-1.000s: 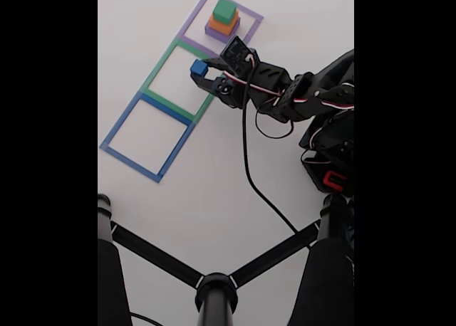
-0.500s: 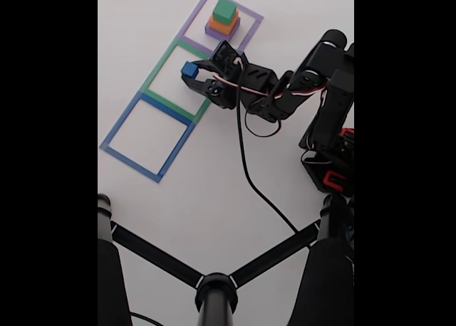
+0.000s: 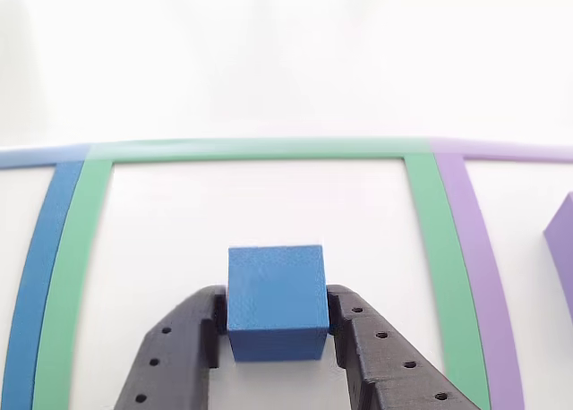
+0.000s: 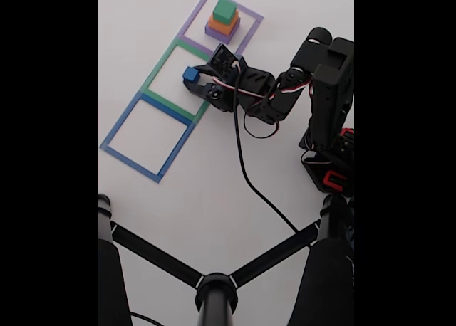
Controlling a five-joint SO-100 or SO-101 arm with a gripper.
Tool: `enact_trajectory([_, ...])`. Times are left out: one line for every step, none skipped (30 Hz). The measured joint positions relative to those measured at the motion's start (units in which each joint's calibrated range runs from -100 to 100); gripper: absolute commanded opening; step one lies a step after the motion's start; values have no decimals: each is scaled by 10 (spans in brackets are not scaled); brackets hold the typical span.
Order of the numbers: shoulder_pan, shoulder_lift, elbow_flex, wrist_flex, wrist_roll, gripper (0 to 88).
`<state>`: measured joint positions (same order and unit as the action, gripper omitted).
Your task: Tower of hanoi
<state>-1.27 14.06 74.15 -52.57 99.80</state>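
Here, the small blue cube [image 3: 276, 298] is gripped between the two black fingers [image 3: 179, 356] of the hand [image 4: 191, 77], pinched on both sides. In the fixed view the blue cube [image 4: 189, 75] is held inside the green taped square [image 4: 158, 68], near its right side; whether it rests on the white counter [image 4: 214, 191] or hangs just above it cannot be told. Inside the purple taped square [image 4: 249, 31], the green block [image 4: 224, 11] is stacked on the orange block [image 4: 221, 25], which sits on the purple block [image 4: 216, 34]. The blue taped square [image 4: 117, 127] lies beside the green one.
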Motion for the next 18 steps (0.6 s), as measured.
enact_trajectory([0, 1, 0, 0, 0, 176])
enact_trajectory([0, 2, 0, 0, 0, 182])
enact_trajectory([0, 3, -1, 0, 0, 189])
enact_trajectory([0, 3, 0, 0, 2, 194])
enact_trajectory([0, 3, 0, 0, 2, 199])
enact_trajectory([0, 3, 0, 0, 2, 204])
enact_trajectory([0, 3, 0, -1, 2, 208])
enact_trajectory([0, 3, 0, -4, 2, 213])
enact_trajectory([0, 3, 0, -6, 2, 217])
enact_trajectory([0, 3, 0, -8, 2, 217])
enact_trajectory([0, 3, 0, -9, 2, 218])
enact_trajectory([0, 3, 0, -9, 2, 219])
enact_trajectory([0, 1, 0, -9, 2, 219])
enact_trajectory([0, -6, -1, -9, 2, 218])
enact_trajectory([0, -16, -2, -9, 2, 212])
enact_trajectory([0, -30, -3, -7, 2, 206])
enact_trajectory([0, -46, -4, 2, 2, 199])
enact_trajectory([0, -65, -5, 12, 2, 191])
